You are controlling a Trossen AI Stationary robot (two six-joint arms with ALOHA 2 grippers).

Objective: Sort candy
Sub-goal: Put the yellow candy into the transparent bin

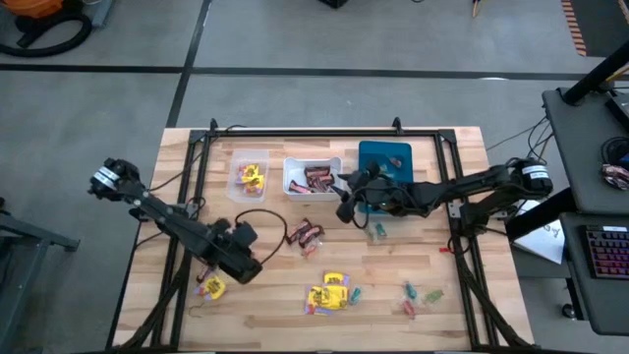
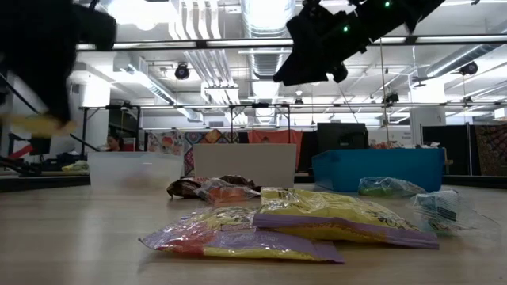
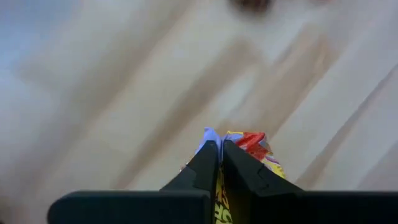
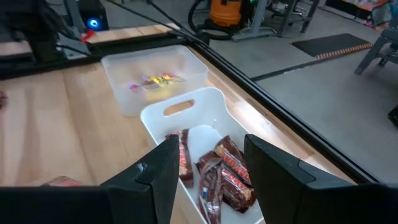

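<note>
A yellow packet (image 3: 252,152) near the table's front-left is pinched tight by the left gripper (image 3: 219,163); it's best lifted straight, then carried to the clear bin (image 1: 250,174). The right gripper (image 4: 208,163) is held open over the white bin (image 4: 205,112).

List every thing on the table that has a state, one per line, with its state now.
left pincer: shut on a yellow packet, near the table's front left
right pincer: open, empty, over the white bin
white bin: holds dark brown-red bars
clear bin: holds yellow packets
blue bin: holds wrapped candy, partly hidden by the arm
loose candy: unsorted on the table
</note>
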